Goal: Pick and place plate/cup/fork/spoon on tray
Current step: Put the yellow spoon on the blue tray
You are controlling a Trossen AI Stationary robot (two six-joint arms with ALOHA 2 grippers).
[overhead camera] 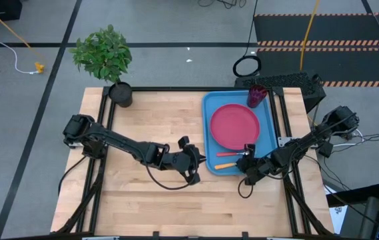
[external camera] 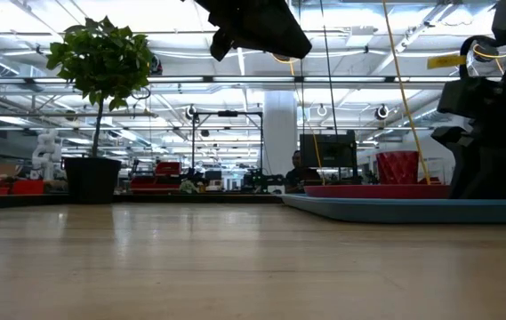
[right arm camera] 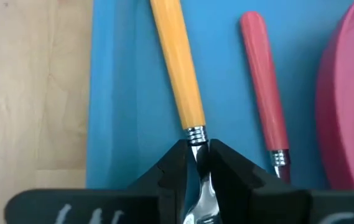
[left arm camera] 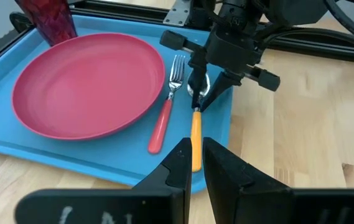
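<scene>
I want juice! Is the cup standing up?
Yes, upright: the cup stands on the tray's far corner, beside the plate.

no text, brand, number or sign can be read in any of the views. the yellow sign (external camera: 445, 61) hanging in the room beyond the counter is too small to make out, and the pale marks on the wrist mount (left arm camera: 83, 214) are cut off and unreadable.
</scene>
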